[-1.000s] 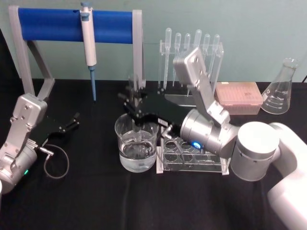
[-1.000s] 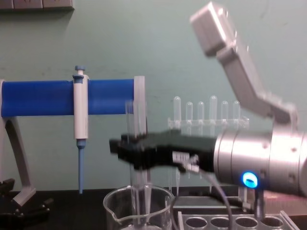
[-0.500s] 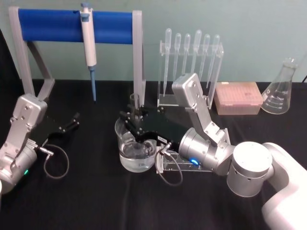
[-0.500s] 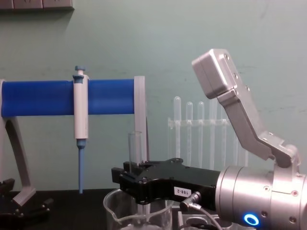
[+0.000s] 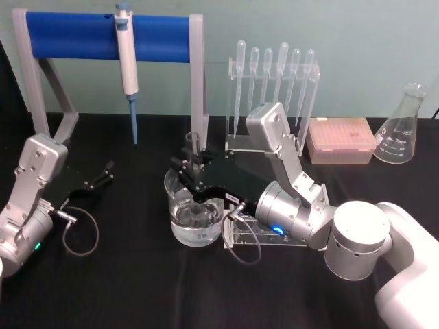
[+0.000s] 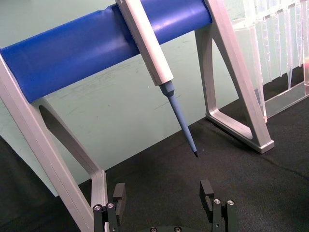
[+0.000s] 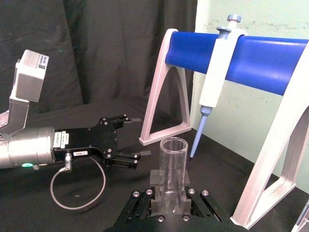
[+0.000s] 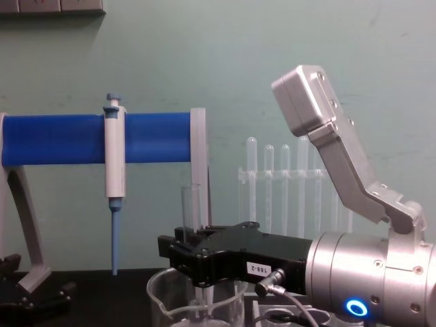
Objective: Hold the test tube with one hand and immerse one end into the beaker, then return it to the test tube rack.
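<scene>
Your right gripper (image 5: 195, 163) is clamped on the tube (image 8: 191, 208), upright, bottom end down in the beaker (image 5: 175, 209). The rack (image 5: 238, 235) sits just right of the beaker, under your wrist: lift straight up, then shift right. Your left gripper (image 5: 105, 173) is parked far left, spread wide, empty.

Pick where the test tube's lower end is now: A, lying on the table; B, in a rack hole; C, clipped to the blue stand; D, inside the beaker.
D: the right hand holds the test tube upright, its lower end down inside the beaker.
</scene>
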Available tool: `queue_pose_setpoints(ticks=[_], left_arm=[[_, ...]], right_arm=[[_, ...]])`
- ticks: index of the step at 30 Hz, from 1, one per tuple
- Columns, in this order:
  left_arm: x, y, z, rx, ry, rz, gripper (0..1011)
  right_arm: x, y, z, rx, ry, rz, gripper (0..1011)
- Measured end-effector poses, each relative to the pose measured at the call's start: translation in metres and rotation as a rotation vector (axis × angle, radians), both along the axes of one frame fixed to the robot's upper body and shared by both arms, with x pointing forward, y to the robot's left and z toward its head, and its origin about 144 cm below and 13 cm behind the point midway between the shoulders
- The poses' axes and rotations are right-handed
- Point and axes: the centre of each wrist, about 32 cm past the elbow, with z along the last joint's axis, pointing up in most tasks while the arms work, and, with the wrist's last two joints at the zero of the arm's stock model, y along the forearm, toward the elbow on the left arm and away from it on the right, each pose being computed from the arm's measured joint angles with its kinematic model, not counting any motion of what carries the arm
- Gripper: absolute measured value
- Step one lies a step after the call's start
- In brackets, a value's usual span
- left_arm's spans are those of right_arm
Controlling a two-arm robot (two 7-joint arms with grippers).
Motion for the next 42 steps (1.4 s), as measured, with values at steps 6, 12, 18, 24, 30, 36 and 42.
queue_pose_setpoints(ticks=[6,12,18,24,30,36,42], left_arm=[[0.0,0.0,0.0,0.0,0.0,0.0,1000],[0.0,0.0,0.0,0.0,0.0,0.0,1000],[0.0,0.0,0.0,0.0,0.0,0.0,1000],[0.0,0.0,0.0,0.0,0.0,0.0,1000],[0.0,0.0,0.0,0.0,0.0,0.0,1000],[0.0,0.0,0.0,0.0,0.0,0.0,1000],[0.0,0.0,0.0,0.0,0.0,0.0,1000]], right_arm=[[0.0,0.0,0.0003,-0.001,0.001,0.0,233],[0.0001,-0.0001,0.0006,-0.001,0.001,0.0,233],[0.0002,-0.0002,0.0009,-0.001,0.0,0.0,233],[0.0003,-0.0001,0.0012,-0.001,0.0,0.0,233],[0.0003,-0.0001,0.0012,-0.001,0.0,0.0,231],[0.0003,-0.0001,0.0012,-0.001,0.0,0.0,233],[0.0003,-0.0001,0.0012,-0.001,0.0,0.0,233]])
